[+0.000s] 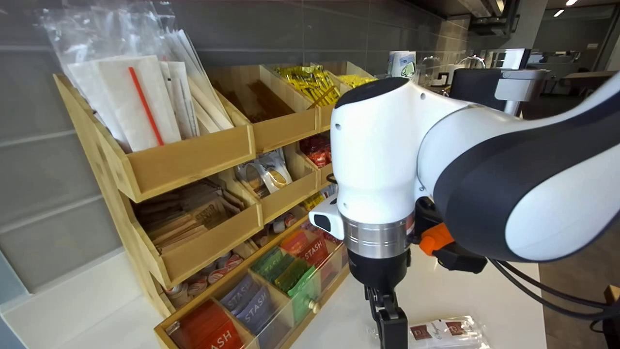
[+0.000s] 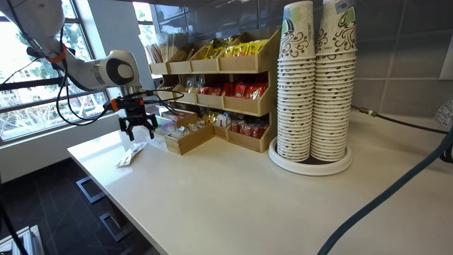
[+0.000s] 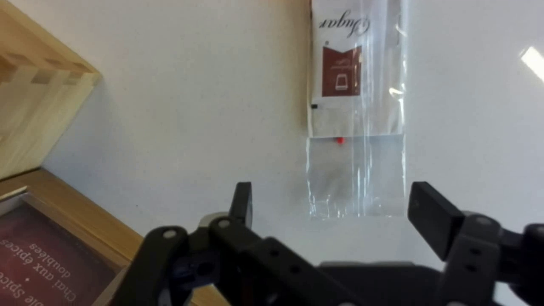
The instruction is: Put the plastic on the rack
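Clear plastic (image 3: 367,114) encloses a white sugar sachet (image 3: 338,38) and lies on the white table (image 2: 226,198) near the wooden rack (image 1: 191,167). Black fingers (image 3: 431,219) hang above the table, parted wide; in the wrist view the plastic's end shows between them.

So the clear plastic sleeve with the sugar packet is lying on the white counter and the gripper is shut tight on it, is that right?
Not quite: the gripper is open, not shut on the clear plastic sleeve; the wrist view shows its jaws wide apart. The rest holds: the sleeve, with the sugar packet, is lying on the white counter.
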`<state>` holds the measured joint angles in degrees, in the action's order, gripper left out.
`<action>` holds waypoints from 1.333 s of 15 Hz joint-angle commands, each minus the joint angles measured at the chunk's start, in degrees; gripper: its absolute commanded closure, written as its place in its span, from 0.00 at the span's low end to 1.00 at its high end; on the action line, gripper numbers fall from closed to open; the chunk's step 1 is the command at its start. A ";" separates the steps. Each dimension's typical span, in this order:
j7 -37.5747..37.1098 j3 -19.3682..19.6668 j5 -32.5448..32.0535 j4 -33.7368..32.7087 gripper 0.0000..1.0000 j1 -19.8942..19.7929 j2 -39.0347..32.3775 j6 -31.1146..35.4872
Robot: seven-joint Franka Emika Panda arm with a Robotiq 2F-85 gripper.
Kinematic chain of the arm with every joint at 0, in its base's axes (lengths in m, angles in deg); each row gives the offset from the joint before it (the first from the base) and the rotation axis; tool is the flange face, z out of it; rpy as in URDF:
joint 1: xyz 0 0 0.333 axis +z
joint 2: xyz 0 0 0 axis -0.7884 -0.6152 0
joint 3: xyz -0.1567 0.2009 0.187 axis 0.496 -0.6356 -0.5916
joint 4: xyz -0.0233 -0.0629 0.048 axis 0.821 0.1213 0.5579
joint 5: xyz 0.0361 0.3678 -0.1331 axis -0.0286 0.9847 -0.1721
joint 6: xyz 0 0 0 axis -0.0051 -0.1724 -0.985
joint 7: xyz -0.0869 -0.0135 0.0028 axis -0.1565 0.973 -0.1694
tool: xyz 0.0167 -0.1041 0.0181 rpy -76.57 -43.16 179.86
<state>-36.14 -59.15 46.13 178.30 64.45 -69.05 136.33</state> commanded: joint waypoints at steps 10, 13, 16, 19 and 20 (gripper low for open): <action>7.11 0.91 4.36 -2.77 0.30 -0.90 -4.35 -0.18; 7.46 0.97 4.44 -2.96 0.52 -1.07 -4.46 -0.11; 7.68 1.09 4.45 -3.15 0.73 -1.16 -4.46 -0.18; 7.85 1.05 4.56 -3.41 0.92 -1.19 -4.41 -0.30; 7.95 1.02 4.66 -3.44 1.00 -1.25 -4.32 -0.34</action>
<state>-30.04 -57.97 48.87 175.61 63.27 -72.31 136.27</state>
